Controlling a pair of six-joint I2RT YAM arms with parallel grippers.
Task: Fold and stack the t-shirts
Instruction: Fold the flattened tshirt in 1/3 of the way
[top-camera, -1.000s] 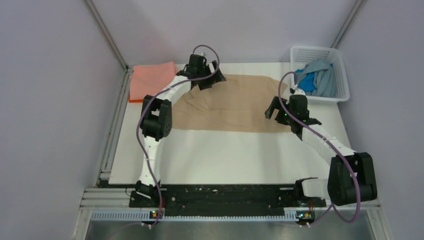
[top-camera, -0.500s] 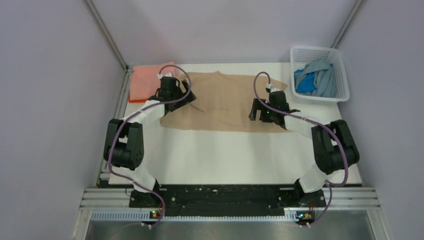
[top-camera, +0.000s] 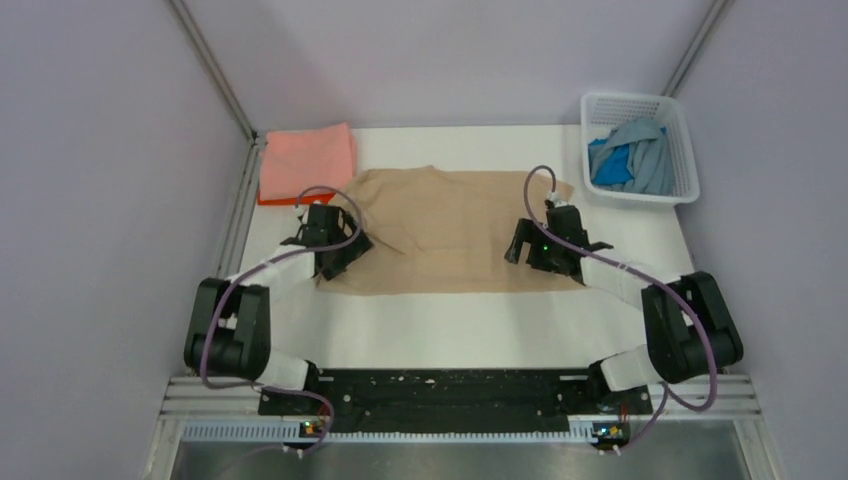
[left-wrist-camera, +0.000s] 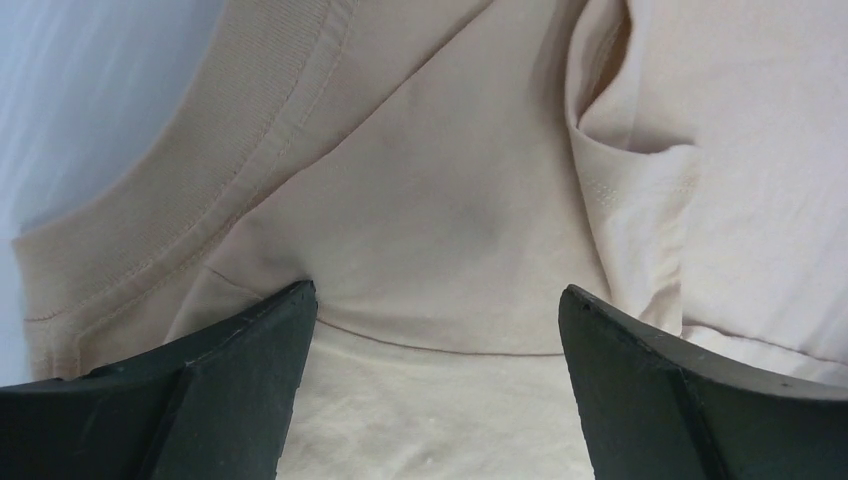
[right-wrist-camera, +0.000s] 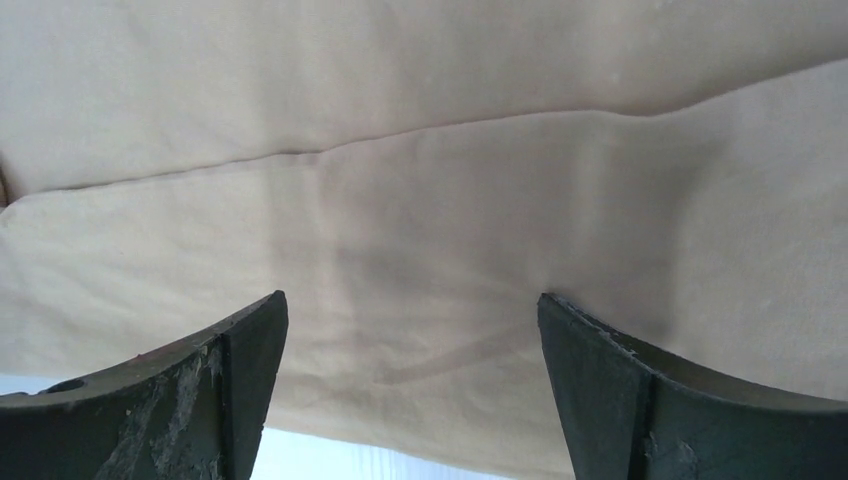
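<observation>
A tan t-shirt (top-camera: 450, 225) lies spread flat mid-table. My left gripper (top-camera: 335, 250) presses down on its near left part, jaws wide open; in the left wrist view the left gripper (left-wrist-camera: 437, 330) straddles cloth by the ribbed collar (left-wrist-camera: 215, 160), gripping nothing. My right gripper (top-camera: 545, 250) is low over the near right part, also open. In the right wrist view the right gripper (right-wrist-camera: 412, 340) sits above the tan t-shirt (right-wrist-camera: 420, 200) near its hem. A folded salmon pink t-shirt (top-camera: 307, 158) lies far left on an orange t-shirt (top-camera: 272, 198).
A white lattice basket (top-camera: 632, 98) stands at the far right corner with a blue t-shirt (top-camera: 612, 168) and a light blue-grey t-shirt (top-camera: 648, 150) inside. Bare white table (top-camera: 450, 330) stretches between the tan shirt and the arm bases.
Both grippers have drawn back from the far side toward the near edge of the tan shirt. The shirt now lies closer to the front. Both stay open.
</observation>
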